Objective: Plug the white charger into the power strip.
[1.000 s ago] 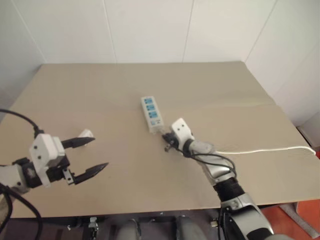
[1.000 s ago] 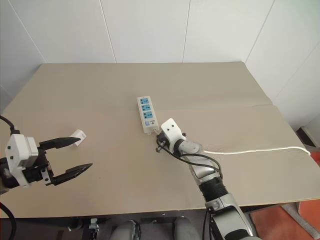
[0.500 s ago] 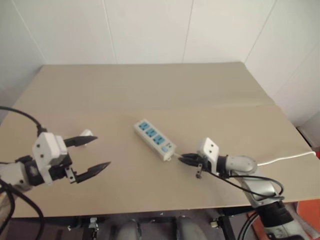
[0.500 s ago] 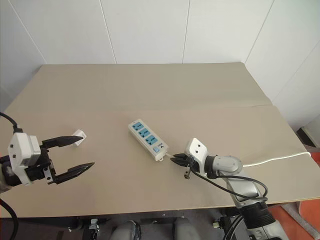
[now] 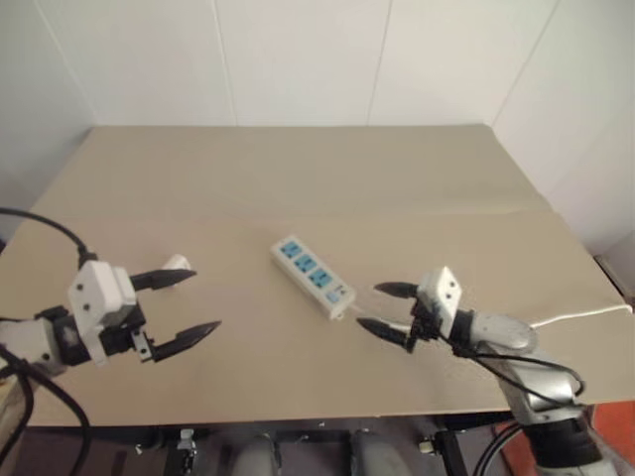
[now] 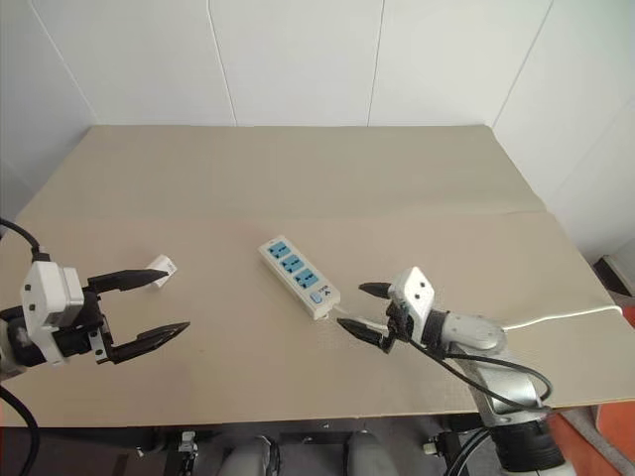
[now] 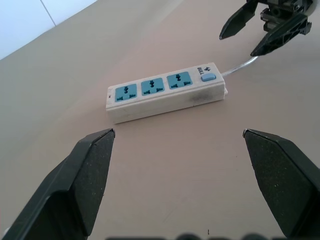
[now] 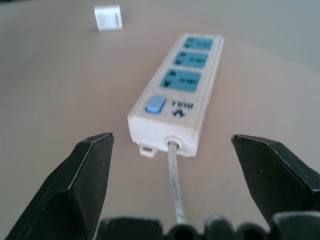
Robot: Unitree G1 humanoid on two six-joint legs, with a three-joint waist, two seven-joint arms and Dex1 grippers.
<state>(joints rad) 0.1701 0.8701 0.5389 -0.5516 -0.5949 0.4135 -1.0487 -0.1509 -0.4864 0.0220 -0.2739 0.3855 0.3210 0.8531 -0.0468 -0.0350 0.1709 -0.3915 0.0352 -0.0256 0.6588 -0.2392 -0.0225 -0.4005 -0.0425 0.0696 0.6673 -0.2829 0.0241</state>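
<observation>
The power strip lies slantwise at the table's middle, blue sockets up, its cord trailing right. Just off its cord end my right gripper stands open and holds nothing; the right wrist view shows the cord running between its fingers. The white charger rests on the table at the left, also seen far off in the right wrist view. My left gripper hovers open and empty right beside the charger, facing the strip.
The beige table has bare room behind the strip. Its front edge runs close under both arms. White walls close the back and sides. The cord drops off the table's right edge.
The right gripper dragged the strip's cord end toward me, turning the strip slantwise, then opened and drew back to the right. The left gripper stayed put.
</observation>
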